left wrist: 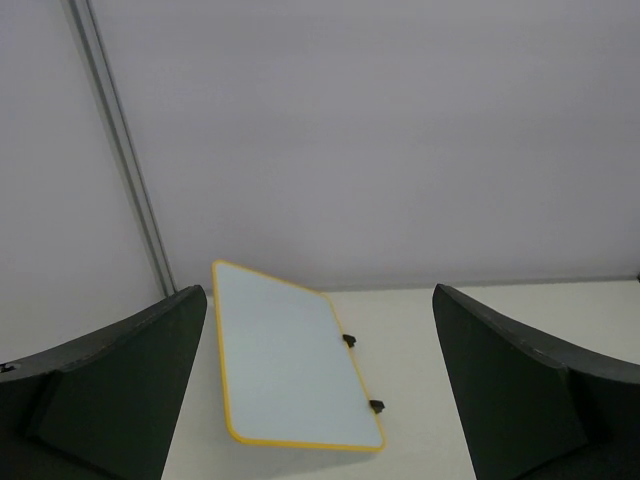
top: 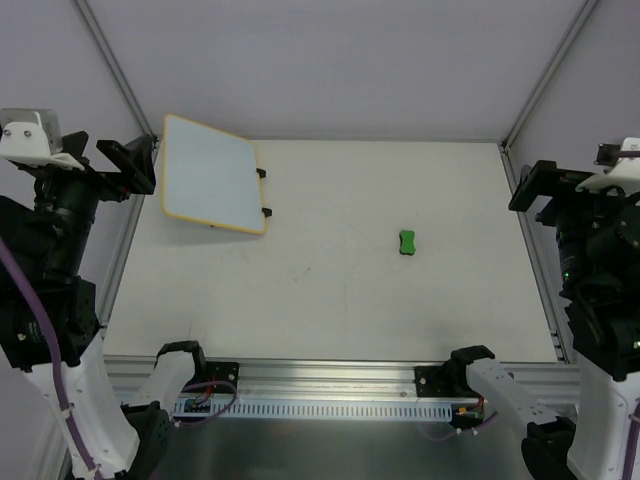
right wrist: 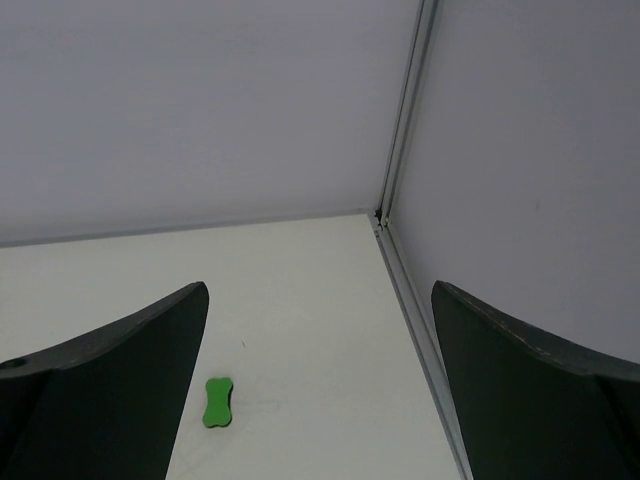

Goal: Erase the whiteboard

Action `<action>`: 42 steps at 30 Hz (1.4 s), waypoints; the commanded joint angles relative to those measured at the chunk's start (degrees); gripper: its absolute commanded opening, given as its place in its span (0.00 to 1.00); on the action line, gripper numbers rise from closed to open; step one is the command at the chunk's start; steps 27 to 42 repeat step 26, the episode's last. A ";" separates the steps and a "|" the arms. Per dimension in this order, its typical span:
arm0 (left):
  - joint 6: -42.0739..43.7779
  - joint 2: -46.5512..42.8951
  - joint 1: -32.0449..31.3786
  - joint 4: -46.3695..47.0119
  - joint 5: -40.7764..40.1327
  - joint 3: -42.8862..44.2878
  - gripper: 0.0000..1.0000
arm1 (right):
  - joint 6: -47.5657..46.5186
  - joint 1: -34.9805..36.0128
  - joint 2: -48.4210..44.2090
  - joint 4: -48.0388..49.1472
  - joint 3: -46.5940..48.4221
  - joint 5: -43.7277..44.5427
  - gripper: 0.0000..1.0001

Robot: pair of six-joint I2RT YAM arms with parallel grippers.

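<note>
The whiteboard (top: 210, 175) lies at the table's far left corner, with a yellow rim and two black clips (top: 265, 192) on its right edge. Its surface looks blank and it sits tilted, casting a shadow beneath. It also shows in the left wrist view (left wrist: 290, 355). The small green eraser block (top: 407, 242) lies flat right of the table's centre, also low in the right wrist view (right wrist: 217, 401). My left gripper (top: 127, 165) is raised at the table's left edge beside the whiteboard, open and empty (left wrist: 318, 295). My right gripper (top: 545, 185) is raised at the right edge, open and empty (right wrist: 320, 290).
Pale walls enclose the table on three sides, with slanted aluminium posts (top: 110, 60) at the back corners. An aluminium rail (top: 320, 375) runs along the near edge between the arm bases. A metal edge strip (right wrist: 420, 340) borders the table's right side.
</note>
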 commanded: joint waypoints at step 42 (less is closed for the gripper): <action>3.93 0.22 -6.67 -10.26 -10.27 16.62 0.99 | -6.66 1.33 -4.76 5.10 1.68 -1.08 0.99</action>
